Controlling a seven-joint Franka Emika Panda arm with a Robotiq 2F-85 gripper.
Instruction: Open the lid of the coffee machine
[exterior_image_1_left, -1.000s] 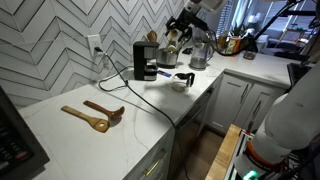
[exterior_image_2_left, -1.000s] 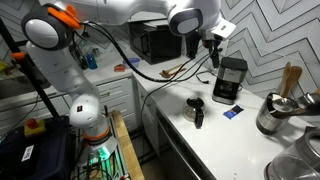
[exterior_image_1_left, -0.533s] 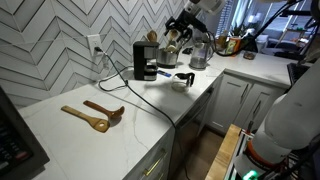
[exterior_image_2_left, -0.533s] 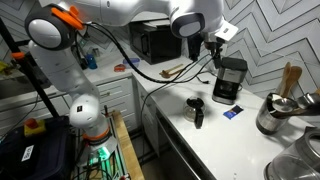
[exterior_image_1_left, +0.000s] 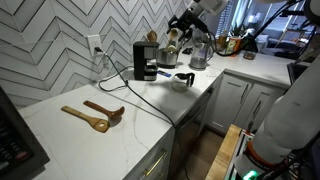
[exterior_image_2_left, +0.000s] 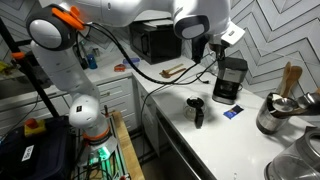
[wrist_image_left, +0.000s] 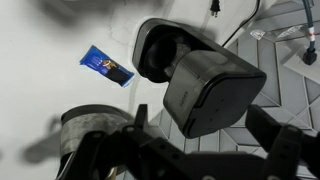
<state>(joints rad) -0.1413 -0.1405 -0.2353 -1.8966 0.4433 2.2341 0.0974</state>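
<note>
The black coffee machine (exterior_image_1_left: 146, 60) stands by the tiled wall in both exterior views (exterior_image_2_left: 230, 78). Its flat black lid (wrist_image_left: 212, 92) lies shut, seen from above in the wrist view. My gripper (wrist_image_left: 190, 150) is open and empty, its two fingers spread wide. It hovers above and a little beside the top of the machine (exterior_image_1_left: 177, 31) and also shows in an exterior view (exterior_image_2_left: 217, 44). It touches nothing.
A glass carafe (exterior_image_1_left: 182, 80) with a black handle (exterior_image_2_left: 196, 110) stands in front of the machine. A blue packet (wrist_image_left: 106, 66) lies on the white counter. A steel crock (exterior_image_1_left: 199, 54), wooden spoons (exterior_image_1_left: 95, 115) and a microwave (exterior_image_2_left: 155, 42) are nearby. A dark cord (exterior_image_1_left: 140, 95) crosses the counter.
My gripper has shifted slightly, closer over the coffee machine. The lid stays shut and nothing else has moved.
</note>
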